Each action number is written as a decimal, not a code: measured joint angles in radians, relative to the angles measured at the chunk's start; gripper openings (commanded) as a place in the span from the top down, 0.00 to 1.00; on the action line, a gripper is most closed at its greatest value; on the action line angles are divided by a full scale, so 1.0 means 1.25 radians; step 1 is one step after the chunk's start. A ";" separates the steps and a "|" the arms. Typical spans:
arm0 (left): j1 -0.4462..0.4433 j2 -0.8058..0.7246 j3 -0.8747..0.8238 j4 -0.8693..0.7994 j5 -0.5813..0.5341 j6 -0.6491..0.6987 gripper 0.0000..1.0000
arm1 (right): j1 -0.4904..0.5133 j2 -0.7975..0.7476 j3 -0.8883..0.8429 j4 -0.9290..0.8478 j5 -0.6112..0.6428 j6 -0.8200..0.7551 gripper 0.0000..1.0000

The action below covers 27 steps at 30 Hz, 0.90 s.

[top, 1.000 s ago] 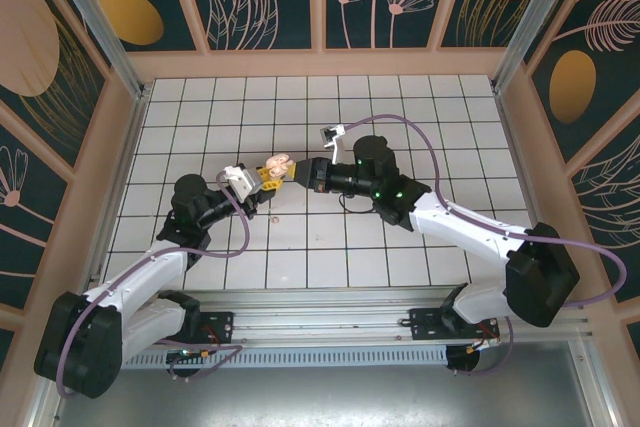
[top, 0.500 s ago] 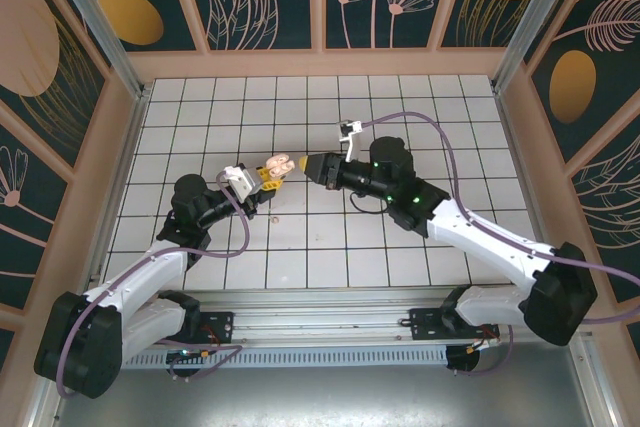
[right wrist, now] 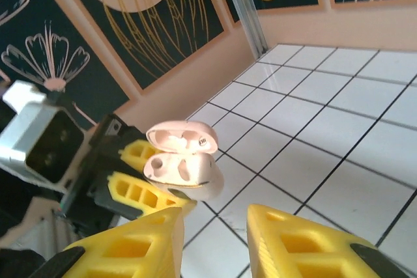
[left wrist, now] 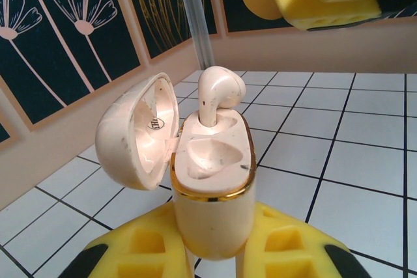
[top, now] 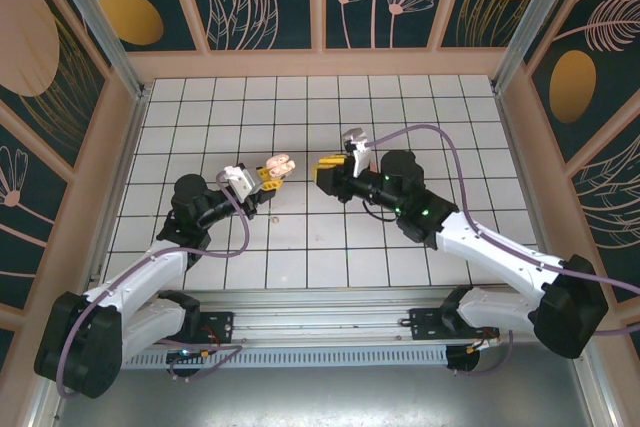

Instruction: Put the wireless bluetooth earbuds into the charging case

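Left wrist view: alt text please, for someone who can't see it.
An open cream charging case with a gold rim stands upright, clamped in the left hand, lid swung left. One cream earbud sticks up from the far slot; the near slot is empty. White tiled table behind.

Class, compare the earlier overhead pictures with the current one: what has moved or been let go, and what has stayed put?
The right gripper drew back to the right, away from the charging case, its jaws open and empty. An earbud stands in one socket. The left gripper stayed shut on the case, unmoved.
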 measured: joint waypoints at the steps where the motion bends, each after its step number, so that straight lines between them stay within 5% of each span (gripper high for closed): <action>1: 0.000 0.000 0.000 0.000 0.000 0.000 0.96 | 0.000 -0.005 -0.009 0.009 -0.006 -0.031 0.67; 12: 0.000 -0.005 0.000 0.001 0.003 -0.003 0.96 | -0.003 -0.013 -0.055 0.034 -0.070 -0.316 0.69; 27: 0.000 -0.005 0.000 0.003 0.018 -0.009 0.96 | 0.002 0.084 -0.018 0.066 -0.076 -0.416 0.73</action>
